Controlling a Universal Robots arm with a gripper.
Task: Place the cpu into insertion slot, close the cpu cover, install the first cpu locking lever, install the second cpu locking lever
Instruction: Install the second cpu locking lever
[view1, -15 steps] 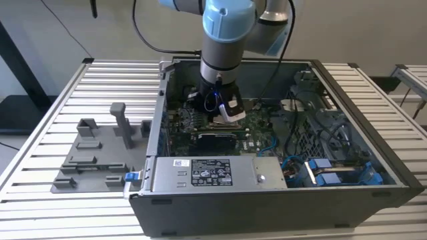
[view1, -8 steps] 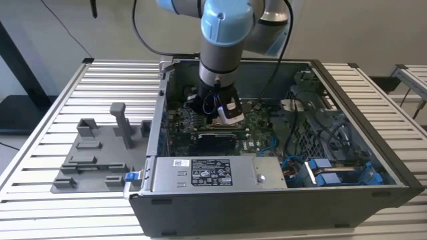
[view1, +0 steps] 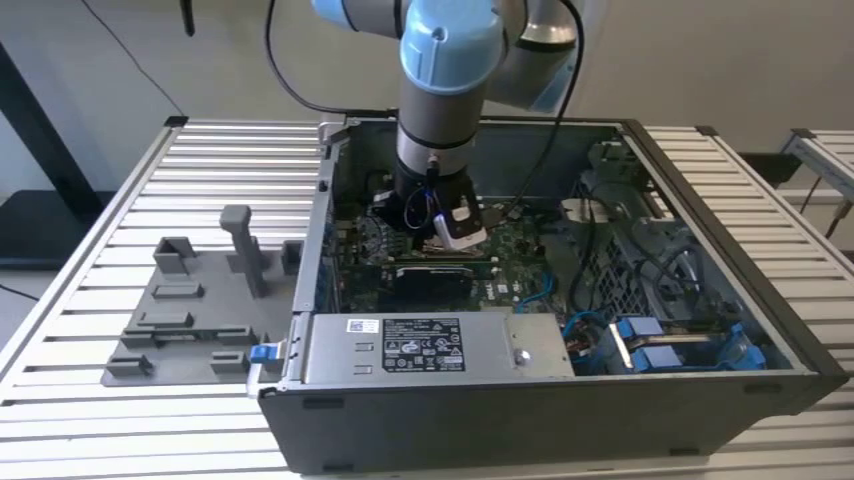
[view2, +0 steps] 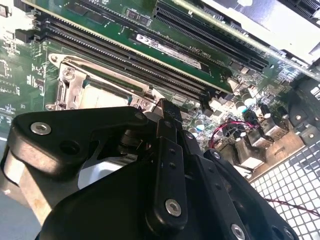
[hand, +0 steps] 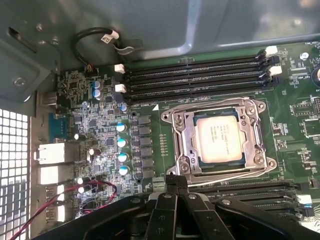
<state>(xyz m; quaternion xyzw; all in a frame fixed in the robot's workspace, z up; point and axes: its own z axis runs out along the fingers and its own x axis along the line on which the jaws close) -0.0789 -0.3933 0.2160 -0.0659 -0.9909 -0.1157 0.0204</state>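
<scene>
cpu (hand: 218, 140) is seated in the insertion slot (hand: 186, 145): pale silver-grey square face, flat, with the cpu cover (hand: 220, 110) lying closed around it as a thin silvery frame with the chip face showing through its window. Socket sits on the green motherboard (hand: 165, 130), between two banks of black memory slots (hand: 195, 77).

First wrist view gives the whole socket from above, plus a row of capacitors and a red-black wire pair beside it. Second wrist view sees the insertion slot (view2: 95, 92) at a low angle; only its far edge and a corner of the metal frame are visible, the rest is behind the black end effector (view2: 167, 117) body. Its fingers are shut; fingertips look close together near the socket edge, nothing visibly gripped.

Exterior view: arm (view1: 447, 90) reaches down into the open computer case (view1: 534, 400) on the slatted table (view1: 174, 180), end effector (view1: 447, 235) low over the board. Labelled power-supply box (view1: 427, 345) at the case's near side. Grey fixture tray (view1: 187, 310) on the table toward the exterior view's left. Socket itself is too small and partly blocked here.

Locking lever positions hard to make out.
</scene>
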